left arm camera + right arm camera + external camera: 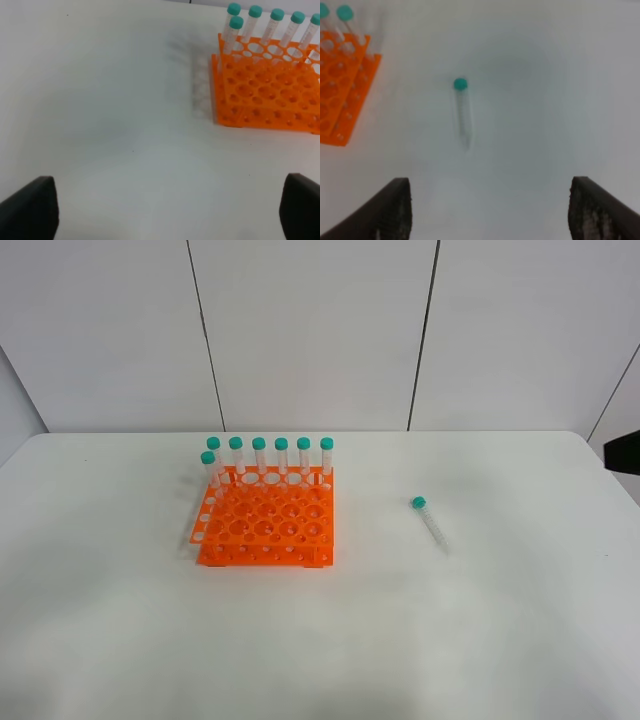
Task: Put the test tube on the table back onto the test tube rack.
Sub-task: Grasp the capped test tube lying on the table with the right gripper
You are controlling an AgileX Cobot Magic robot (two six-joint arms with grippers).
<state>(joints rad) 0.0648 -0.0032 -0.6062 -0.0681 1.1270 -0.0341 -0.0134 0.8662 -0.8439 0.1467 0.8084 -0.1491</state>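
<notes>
7 teal-capped tubes [259, 455] are standing upright in the orange test tube rack [265, 525], left of centre in the high view. 1 more test tube [430, 520] is lying flat on the white tabletop [500, 640], right of centre, well apart from the rack, its cap pointing to the upper left. The left claw [165, 212] and right claw [490, 210] are both gaping wide, holding nothing.

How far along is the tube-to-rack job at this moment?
Nothing looks done: the test tube lies flat on the table, apart from the test tube rack, which holds seven upright tubes. Nothing is in hand: the right end effector is open, clear of the tube, and the left end effector is open, well away from the rack. Left to do: grasp, lift, and insert into a free hole.
</notes>
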